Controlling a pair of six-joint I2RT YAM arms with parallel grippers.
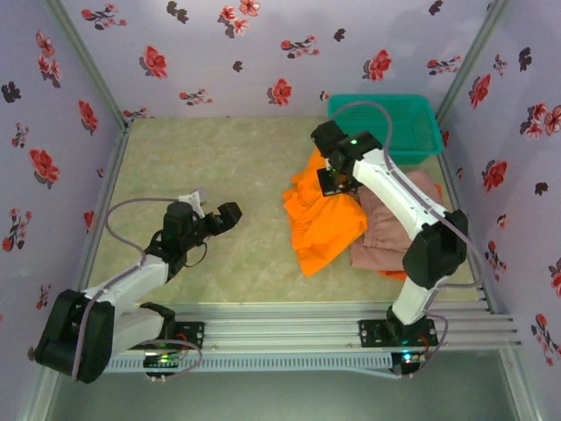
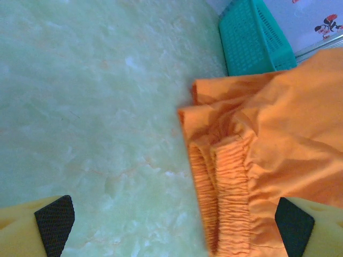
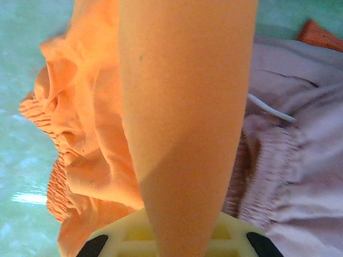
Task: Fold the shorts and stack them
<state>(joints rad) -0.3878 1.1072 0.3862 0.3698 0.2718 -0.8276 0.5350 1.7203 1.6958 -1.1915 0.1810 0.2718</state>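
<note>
Two robot arms work from a metal rail (image 1: 289, 320) at the near edge of a pale marbled table (image 1: 193, 158). On the left, the left gripper (image 1: 213, 209) hovers low over bare tabletop with its jaws spread wide and nothing between them; its wrist camera shows the two black pads (image 2: 53, 225) far apart, with the gathered elastic waistband (image 2: 230, 193) of the orange shorts (image 2: 278, 139) lying just ahead on the right.

On the right side of the table the right arm reaches forward over the pile of shorts. The right gripper (image 1: 331, 182) is clamped tight on the orange shorts (image 1: 329, 224), at the far end of the crumpled heap; from its own wrist camera a taut band of orange cloth runs up from between the fingers of the right gripper (image 3: 177, 243), the rest of the garment (image 3: 80, 144) bunched to the left below it.

The pink-beige shorts (image 1: 386, 232) lie flat just right of the orange pair, touching it, partly under the arm; their waistband and a white drawstring (image 3: 270, 110) face the camera. A second orange cloth (image 1: 386, 274) peeks from under their near edge.

Beyond them, a teal mesh basket (image 1: 394, 123) sits in the far right corner, against lilac walls (image 1: 263, 44) printed with red and black flowers
</note>
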